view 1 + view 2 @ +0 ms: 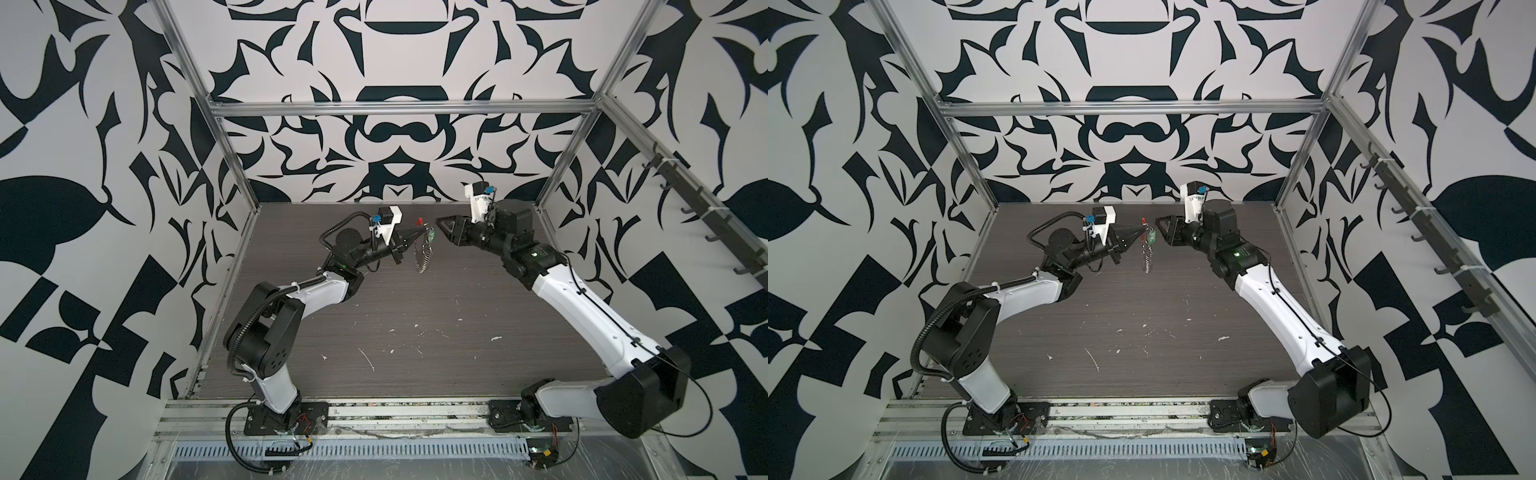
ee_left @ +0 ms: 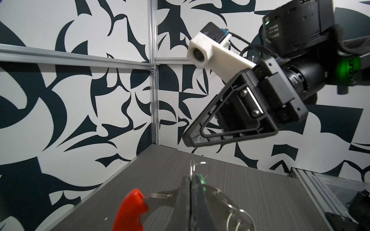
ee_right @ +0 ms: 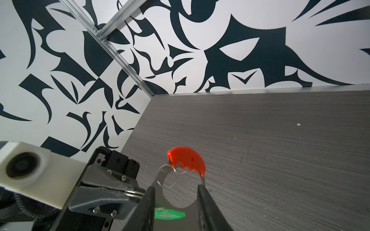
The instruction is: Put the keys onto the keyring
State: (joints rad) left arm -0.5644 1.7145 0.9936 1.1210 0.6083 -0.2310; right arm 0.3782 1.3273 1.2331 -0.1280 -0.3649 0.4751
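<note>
My left gripper (image 1: 423,233) (image 1: 1141,228) (image 2: 191,192) is shut on the keyring (image 1: 423,257) (image 1: 1147,259), held above the table near the back. The keyring's flat silver loop carries a red-orange segment (image 2: 131,210) (image 3: 186,160) and several small rings (image 2: 238,218). The green key tag (image 3: 169,215) (image 1: 1151,237) hangs against the loop beside the left fingertips; how it is attached is hidden. My right gripper (image 1: 438,222) (image 3: 176,188) stands open just right of the keyring, its fingertips just short of the loop and the tag.
The dark wood-grain table (image 1: 415,311) has white scuffs near the middle. Patterned walls and aluminium frame posts (image 1: 232,166) close in the back and sides. A rail with hooks (image 1: 706,216) runs along the right wall.
</note>
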